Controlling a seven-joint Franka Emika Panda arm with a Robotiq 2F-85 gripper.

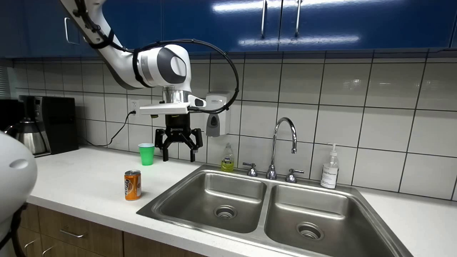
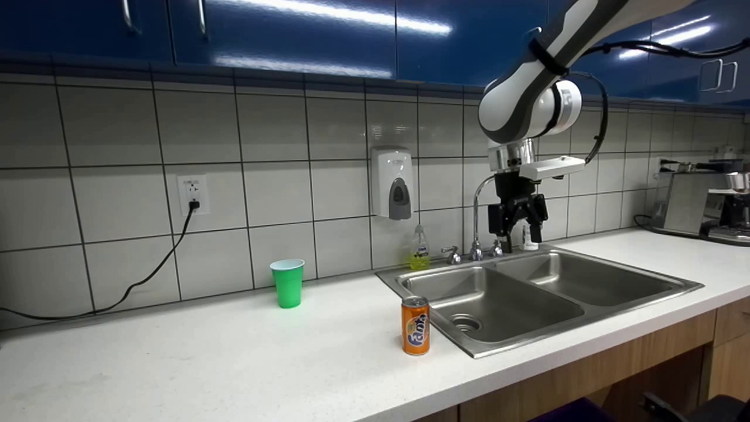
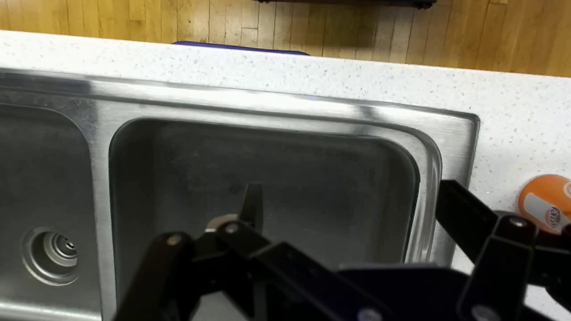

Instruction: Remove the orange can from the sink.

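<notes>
The orange can [image 1: 132,185] stands upright on the white counter, beside the sink's end and outside the basins. It shows in an exterior view near the sink's corner [image 2: 415,326], and partly at the right edge of the wrist view [image 3: 546,200]. The stainless-steel double-basin sink [image 1: 263,217] holds no can in either basin that I can see. My gripper [image 1: 179,159] is open and empty, pointing down in the air above the counter height. In the wrist view its spread fingers [image 3: 351,185] frame the basin nearest the can. The gripper [image 2: 520,243] is apart from the can.
A green plastic cup [image 1: 146,154] stands on the counter near the tiled wall. The chrome faucet [image 1: 275,142], a dish soap bottle [image 1: 227,160] and a pump bottle [image 1: 330,169] line the sink's back. A dispenser [image 1: 216,114] hangs on the wall. Blue cabinets [image 1: 221,25] are overhead.
</notes>
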